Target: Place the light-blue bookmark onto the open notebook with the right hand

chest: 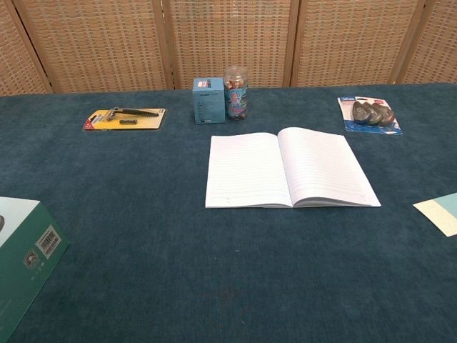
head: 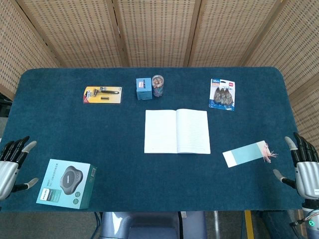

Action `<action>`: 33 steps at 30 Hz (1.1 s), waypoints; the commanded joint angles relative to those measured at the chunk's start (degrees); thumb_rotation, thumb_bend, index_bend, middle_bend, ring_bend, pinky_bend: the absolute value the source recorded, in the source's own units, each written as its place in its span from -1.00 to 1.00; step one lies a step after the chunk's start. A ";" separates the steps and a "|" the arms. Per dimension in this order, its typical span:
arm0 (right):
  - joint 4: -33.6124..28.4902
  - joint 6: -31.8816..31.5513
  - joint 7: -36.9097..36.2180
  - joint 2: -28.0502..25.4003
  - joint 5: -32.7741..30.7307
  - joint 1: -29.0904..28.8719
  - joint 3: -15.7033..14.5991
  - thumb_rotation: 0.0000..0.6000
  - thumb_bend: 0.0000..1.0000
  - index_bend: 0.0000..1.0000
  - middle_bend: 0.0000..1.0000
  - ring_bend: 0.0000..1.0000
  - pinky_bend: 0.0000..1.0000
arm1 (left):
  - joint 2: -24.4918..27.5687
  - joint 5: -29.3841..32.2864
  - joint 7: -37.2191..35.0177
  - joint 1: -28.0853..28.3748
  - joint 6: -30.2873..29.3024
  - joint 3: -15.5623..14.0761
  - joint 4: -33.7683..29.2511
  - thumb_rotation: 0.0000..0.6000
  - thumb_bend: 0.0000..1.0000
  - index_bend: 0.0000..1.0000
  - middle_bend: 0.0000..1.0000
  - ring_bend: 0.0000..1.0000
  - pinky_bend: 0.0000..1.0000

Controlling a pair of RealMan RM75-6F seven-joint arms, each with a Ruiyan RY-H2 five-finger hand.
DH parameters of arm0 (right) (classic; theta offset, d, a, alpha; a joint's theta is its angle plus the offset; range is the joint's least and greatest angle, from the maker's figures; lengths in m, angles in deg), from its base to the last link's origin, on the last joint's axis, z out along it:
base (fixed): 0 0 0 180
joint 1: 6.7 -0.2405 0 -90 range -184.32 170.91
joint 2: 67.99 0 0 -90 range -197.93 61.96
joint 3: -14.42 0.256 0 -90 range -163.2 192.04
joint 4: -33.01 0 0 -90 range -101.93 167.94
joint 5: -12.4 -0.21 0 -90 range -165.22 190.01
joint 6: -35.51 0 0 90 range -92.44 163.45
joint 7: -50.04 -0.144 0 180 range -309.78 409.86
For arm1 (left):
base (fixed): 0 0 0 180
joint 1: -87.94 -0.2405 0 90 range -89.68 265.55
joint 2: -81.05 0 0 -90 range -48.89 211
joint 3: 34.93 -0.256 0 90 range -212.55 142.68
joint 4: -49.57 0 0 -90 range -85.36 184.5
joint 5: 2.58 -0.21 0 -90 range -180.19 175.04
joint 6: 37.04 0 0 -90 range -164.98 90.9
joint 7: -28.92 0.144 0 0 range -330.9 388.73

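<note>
The light-blue bookmark (head: pixel 245 153) lies flat on the blue table cloth, right of the open notebook (head: pixel 177 131), with a pink tassel at its right end. In the chest view only its left end (chest: pixel 440 211) shows at the right edge; the notebook (chest: pixel 289 170) lies open in the middle. My right hand (head: pixel 303 167) hovers at the table's right edge, just right of the tassel, fingers spread and holding nothing. My left hand (head: pixel 12 162) hovers at the left edge, fingers apart and empty. Neither hand shows in the chest view.
A green boxed device (head: pixel 67 184) sits near the front left by my left hand. At the back stand a razor pack (head: pixel 102 94), a small blue box (head: pixel 144 88), a jar (head: pixel 158 85) and a blister pack (head: pixel 222 93).
</note>
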 commanded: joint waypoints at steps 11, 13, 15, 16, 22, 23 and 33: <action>1.08 11.21 -5.56 -1.73 3.30 -5.58 -0.78 1.00 0.11 -0.91 -1.00 -1.00 -0.80 | 0.07 0.11 -0.61 0.16 0.46 0.16 0.25 1.00 -1.00 -1.00 -1.00 -1.00 -1.00; 2.72 15.44 -5.98 -1.85 3.24 -8.07 -0.51 1.00 0.49 -0.91 -1.00 -1.00 -0.80 | 0.02 0.54 -0.35 0.25 0.61 0.39 0.13 1.00 -1.00 -1.00 -1.00 -1.00 -1.00; 4.91 20.90 -6.00 -1.67 2.67 -11.14 -0.08 1.00 0.77 -0.90 -0.99 -1.00 -0.80 | -0.09 1.36 -0.07 0.42 0.93 0.78 -0.08 1.00 -1.00 -1.00 -1.00 -1.00 -1.00; 5.79 22.91 -6.01 -1.50 2.54 -12.29 0.03 1.00 0.90 -0.90 -0.97 -1.00 -0.80 | -0.10 1.71 0.04 0.49 1.10 0.93 -0.17 1.00 -1.00 -1.00 -1.00 -1.00 -1.00; 12.82 35.17 -4.64 1.27 0.55 -18.64 0.39 1.00 1.00 -0.82 -0.92 -1.00 -0.80 | -0.36 4.36 1.36 1.25 2.90 1.85 -0.73 1.00 -1.00 -1.00 -1.00 -1.00 -1.00; 14.04 36.96 -4.07 1.89 0.08 -19.43 0.35 1.00 1.00 -0.82 -0.92 -1.00 -0.80 | -0.47 4.68 1.72 1.38 3.18 1.95 -0.77 1.00 -1.00 -1.00 -1.00 -1.00 -1.00; 22.58 46.95 -1.62 6.44 -2.87 -22.73 -0.72 1.00 1.00 -0.79 -0.89 -1.00 -0.80 | -0.77 5.31 2.65 1.70 4.01 2.04 -0.99 1.00 -1.00 -1.00 -1.00 -1.00 -1.00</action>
